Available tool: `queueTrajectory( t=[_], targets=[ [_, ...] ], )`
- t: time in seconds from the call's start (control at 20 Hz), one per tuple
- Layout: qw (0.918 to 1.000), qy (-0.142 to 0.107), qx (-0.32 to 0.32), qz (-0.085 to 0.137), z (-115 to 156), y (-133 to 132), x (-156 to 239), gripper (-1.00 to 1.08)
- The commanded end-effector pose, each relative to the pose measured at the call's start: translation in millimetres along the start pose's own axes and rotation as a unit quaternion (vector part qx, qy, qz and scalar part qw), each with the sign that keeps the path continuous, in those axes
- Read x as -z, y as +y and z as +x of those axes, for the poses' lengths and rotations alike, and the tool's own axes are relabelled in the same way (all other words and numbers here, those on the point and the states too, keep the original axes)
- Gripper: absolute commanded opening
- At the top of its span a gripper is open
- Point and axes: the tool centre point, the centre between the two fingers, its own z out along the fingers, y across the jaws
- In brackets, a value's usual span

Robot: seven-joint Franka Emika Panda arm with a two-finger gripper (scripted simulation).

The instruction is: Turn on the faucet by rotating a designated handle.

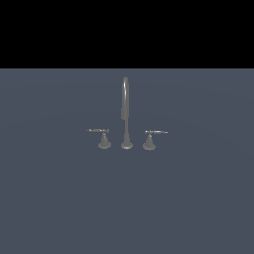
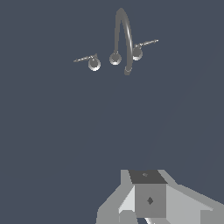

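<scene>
On the exterior view's left, the handle sits beside the faucet, rod pointing leftward, untouched. The gripper hangs well off; open or clenched, I cannot tell. The approach comes next.

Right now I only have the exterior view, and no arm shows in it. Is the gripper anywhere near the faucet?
Observer: No. In the wrist view the gripper is well apart from the faucet, with bare floor between them.
Operator: Jaws open?
Observer: Cannot tell. Only part of the gripper shows at the picture's edge.
Operator: The spout looks straight to me. Does it hook?
Observer: Yes. The wrist view shows the spout arching over from its base, and its tip ends nearer the gripper than the base does.
</scene>
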Motion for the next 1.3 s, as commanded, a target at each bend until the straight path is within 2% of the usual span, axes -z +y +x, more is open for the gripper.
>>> queueTrajectory(
  t=[0.0, 0.3, 0.6, 1.25],
  targets=[
    [0.9996, 0.000, -0.027, 0.001, 5, -12, -14, -1.00],
    [0.9958, 0.001, -0.091, 0.003, 19, -38, -46, -1.00],
    [0.9881, 0.002, -0.153, 0.005, 37, -63, -78, -1.00],
    [0.9612, 0.003, -0.276, 0.009, 81, -105, -141, -1.00]
  ],
)
